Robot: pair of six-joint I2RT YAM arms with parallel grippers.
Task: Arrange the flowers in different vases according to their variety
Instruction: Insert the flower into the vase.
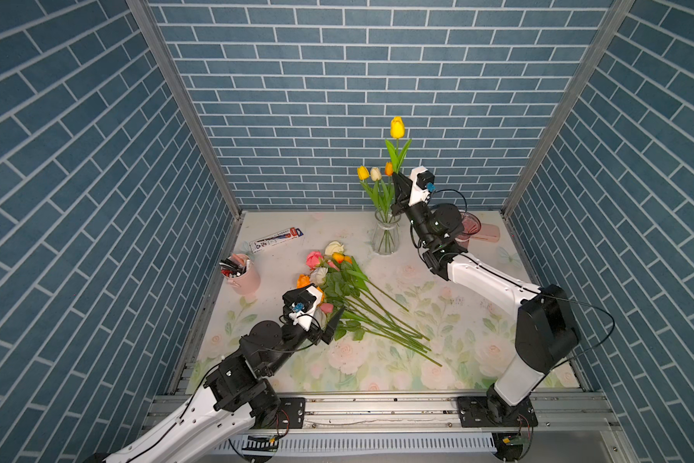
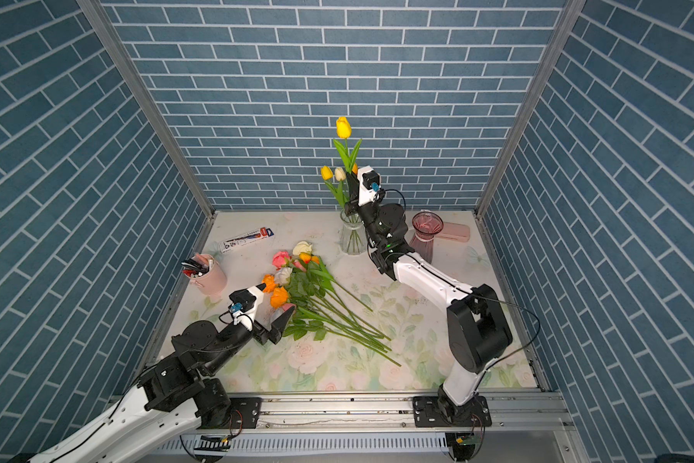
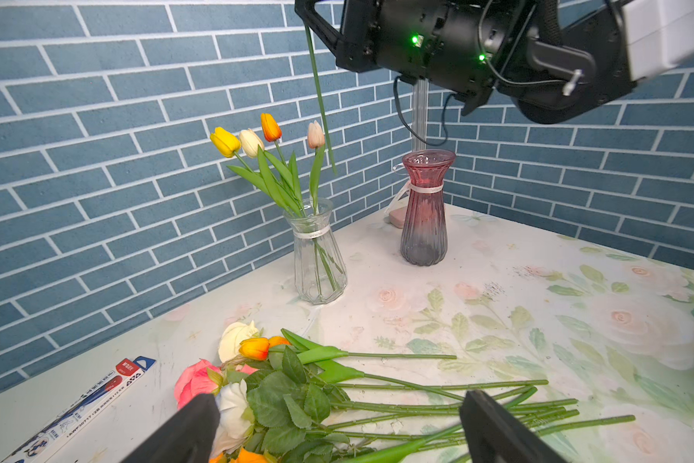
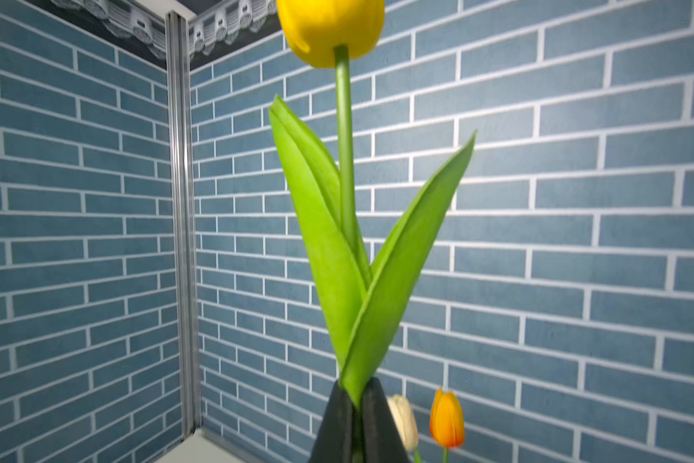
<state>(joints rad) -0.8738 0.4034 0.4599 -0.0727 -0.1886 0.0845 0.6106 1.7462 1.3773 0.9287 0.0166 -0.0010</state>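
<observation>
A: Right end effector (image 4: 356, 391), status?

B: Clamped tight on the yellow tulip (image 4: 346, 180), pinching it just under the two leaves. The head is up and the stem hangs straight down below my grip, so it can go in stem-first.

A: Where is it relative to the target?

B: I'm holding it high over the clear glass vase (image 3: 319, 256), which stands by the far edge of the worktop (image 3: 497, 256), about midway along. The stem end hangs above the mouth, a bit off toward the purple-pink vase (image 3: 423, 212), and it's not inside yet. The clear one already has four tulips (image 3: 271, 176): yellow, cream, orange, pale pink. So tulips go there, I'd say.

A: Purple-pink vase?

B: Empty, near the far right corner. Presumably for the other variety.

A: Left end effector (image 3: 339, 399)?

B: Spread wide, holding nothing. It hovers well above the table by the pile of loose flowers (image 1: 337, 288), which lies left of the worktop's centre with stems running toward the near right corner. The pile sits well below the jaws, no contact that I can see. It's mostly roses (image 3: 196, 381), with an orange tulip (image 3: 255, 348) mixed in.

A: Risk?

B: The stem end catching the rim.
</observation>
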